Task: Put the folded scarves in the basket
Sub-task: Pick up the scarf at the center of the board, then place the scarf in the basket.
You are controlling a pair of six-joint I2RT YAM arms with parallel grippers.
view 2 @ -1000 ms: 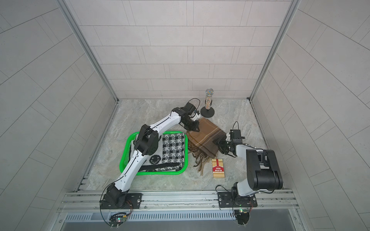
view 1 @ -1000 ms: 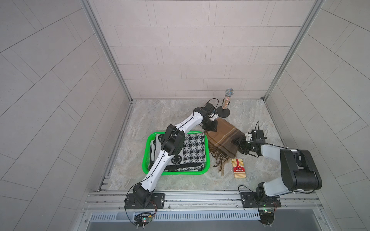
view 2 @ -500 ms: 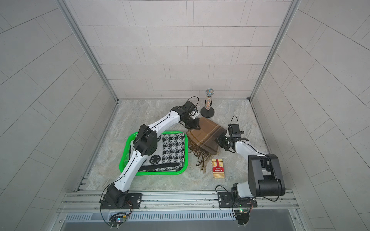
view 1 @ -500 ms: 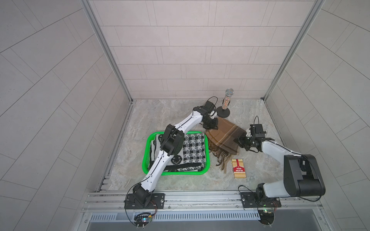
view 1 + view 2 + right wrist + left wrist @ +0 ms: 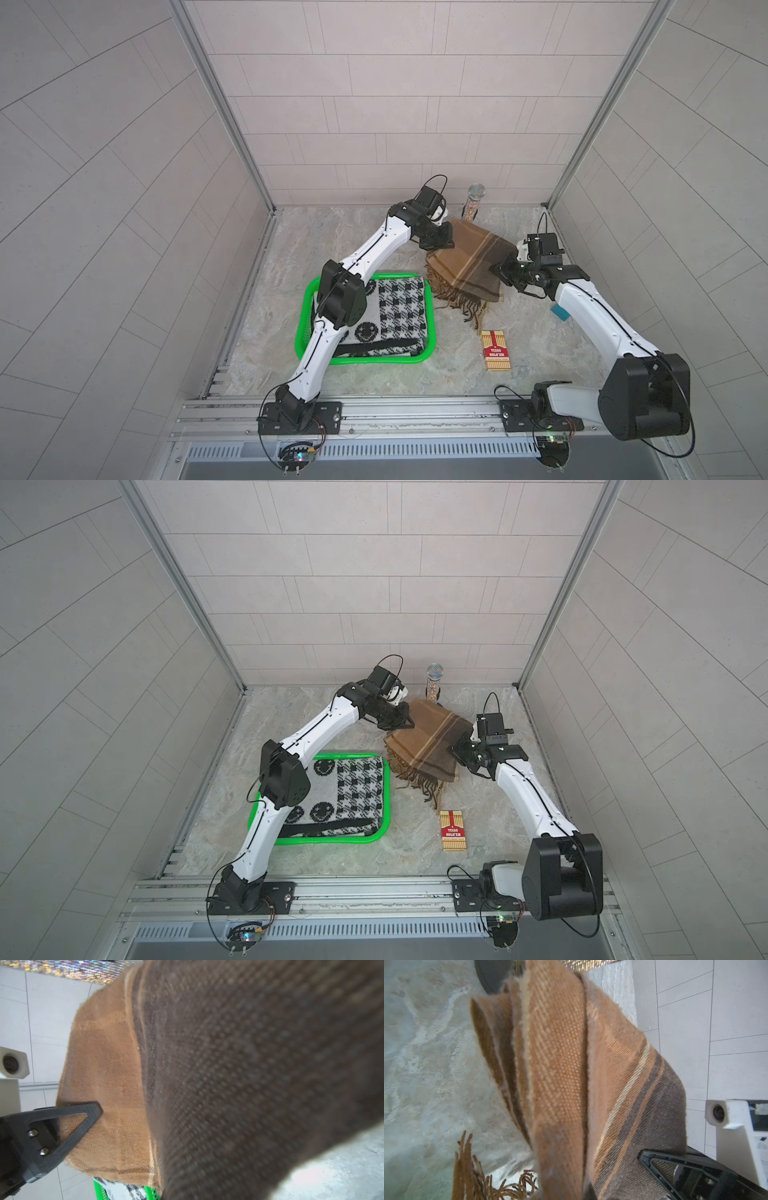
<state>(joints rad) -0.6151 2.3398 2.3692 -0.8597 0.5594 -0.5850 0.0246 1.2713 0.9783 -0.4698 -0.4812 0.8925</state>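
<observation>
The folded scarf (image 5: 465,266) (image 5: 428,746) is brown plaid with a fringe, and it hangs above the floor between my two grippers. My left gripper (image 5: 444,244) (image 5: 405,723) is shut on its far left corner. My right gripper (image 5: 500,270) (image 5: 457,748) is shut on its right edge. Scarf cloth (image 5: 560,1064) (image 5: 228,1064) fills both wrist views and hides part of each gripper's own jaws. The fringe dangles toward the floor. The green basket (image 5: 374,275) (image 5: 353,754) (image 5: 98,1188) lies on the floor left of the scarf.
A folded black-and-white patterned scarf (image 5: 395,316) lies in the basket, partly under my left arm. A red card box (image 5: 494,349) lies in front of the brown scarf. A glittery tube on a black stand (image 5: 473,203) stands just behind the scarf at the back wall.
My right gripper has shut on the scarf's right edge. Both grippers have lifted the scarf off the floor, and it now hangs higher with its fringe trailing.
</observation>
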